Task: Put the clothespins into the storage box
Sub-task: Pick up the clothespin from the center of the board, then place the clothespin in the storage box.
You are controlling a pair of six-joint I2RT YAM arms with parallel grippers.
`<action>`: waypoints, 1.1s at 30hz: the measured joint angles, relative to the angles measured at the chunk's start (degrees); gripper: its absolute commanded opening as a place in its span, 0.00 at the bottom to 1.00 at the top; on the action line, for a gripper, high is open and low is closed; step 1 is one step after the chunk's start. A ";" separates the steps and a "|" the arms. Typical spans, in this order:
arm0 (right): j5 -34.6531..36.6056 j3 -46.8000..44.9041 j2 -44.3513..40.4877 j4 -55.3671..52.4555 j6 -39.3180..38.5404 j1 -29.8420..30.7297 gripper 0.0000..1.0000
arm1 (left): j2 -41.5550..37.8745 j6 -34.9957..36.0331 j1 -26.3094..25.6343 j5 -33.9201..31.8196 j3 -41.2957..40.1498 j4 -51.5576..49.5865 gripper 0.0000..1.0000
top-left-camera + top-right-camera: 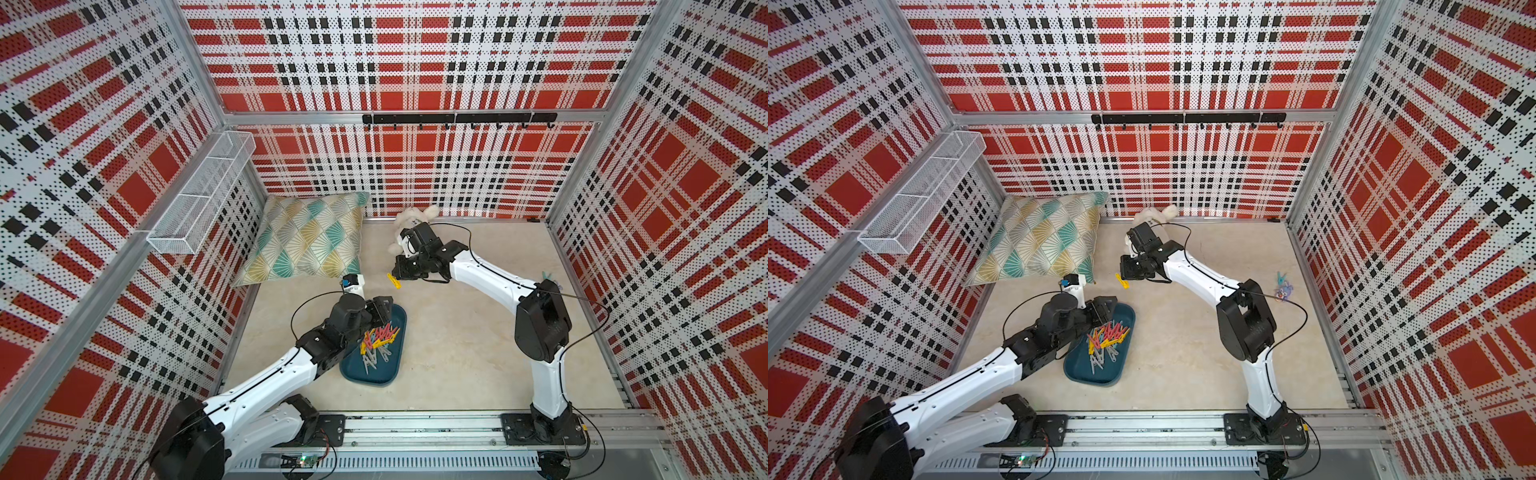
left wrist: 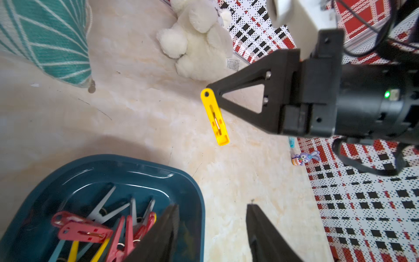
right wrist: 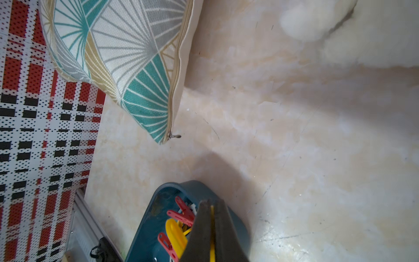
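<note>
Most clothespins (image 1: 380, 336) piled in storage box (image 1: 356, 370). Right gripper (image 2: 210, 87) clamps yellow clothespin (image 2: 215, 116), short of box. Left gripper (image 2: 212, 208) jaws apart, empty. Light blue clothespin (image 1: 1282, 277) outstanding near wall.

A square cushion (image 1: 307, 239) patterned with teal, mustard and grey fans leans into the corner at 10 o'clock of the beige marbled tabletop (image 1: 478, 353). In the right wrist view its zip pull hangs at one corner. A white plush toy (image 2: 199, 43) lies at 12 o'clock against the back wall, near the cushion. At 3 o'clock, close to the side wall, sits a small purple bunny figure (image 1: 1283, 289). A white wire mesh basket (image 1: 199, 195) with three compartments hangs on the wall at 9 o'clock. A black hook rail (image 1: 457, 119) runs along the wall at 12 o'clock. Red, black and white plaid panels (image 1: 415, 54) enclose three sides. An aluminium rail (image 1: 415, 428) spans 6 o'clock.
</note>
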 measured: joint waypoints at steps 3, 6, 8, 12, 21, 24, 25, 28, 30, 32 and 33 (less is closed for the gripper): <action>-1.29 -1.92 -0.90 0.94 1.29 0.44 0.08 | 0.92 -0.44 0.07 1.36 0.00 2.71 0.55; -2.08 -2.89 -1.55 1.99 2.40 1.36 0.08 | 2.54 -0.92 0.13 2.38 0.17 4.48 0.55; -2.38 -3.19 -2.10 2.54 3.08 2.19 0.08 | 3.69 -1.07 0.13 2.84 0.24 5.22 0.55; -2.75 -3.67 -3.76 3.26 3.87 3.32 0.08 | 4.57 -1.25 0.13 3.04 0.22 5.44 0.54; -3.13 -6.25 -7.48 4.61 4.87 4.59 0.09 | 4.04 -1.70 0.35 2.54 0.22 6.03 0.50; -3.13 -7.78 -8.17 4.96 5.03 4.83 0.09 | 3.08 -1.97 0.50 2.16 0.22 6.21 0.45; -3.06 -8.35 -8.41 5.29 5.14 4.83 0.09 | 2.67 -1.95 0.55 2.12 0.15 6.10 0.42; -2.95 -9.40 -8.83 5.95 5.33 4.85 0.10 | 2.05 -2.21 0.61 2.14 -0.15 6.14 0.33; -2.89 -9.88 -9.20 6.10 5.51 4.90 0.11 | 1.97 -2.23 0.70 2.19 -0.20 6.16 0.28; -2.91 -10.27 -9.62 6.21 5.62 4.90 0.13 | 1.97 -2.43 0.85 2.19 -0.26 6.23 0.25; -2.89 -10.36 -9.81 6.23 5.66 4.94 0.15 | 1.97 -2.34 0.87 2.27 -0.33 6.29 0.23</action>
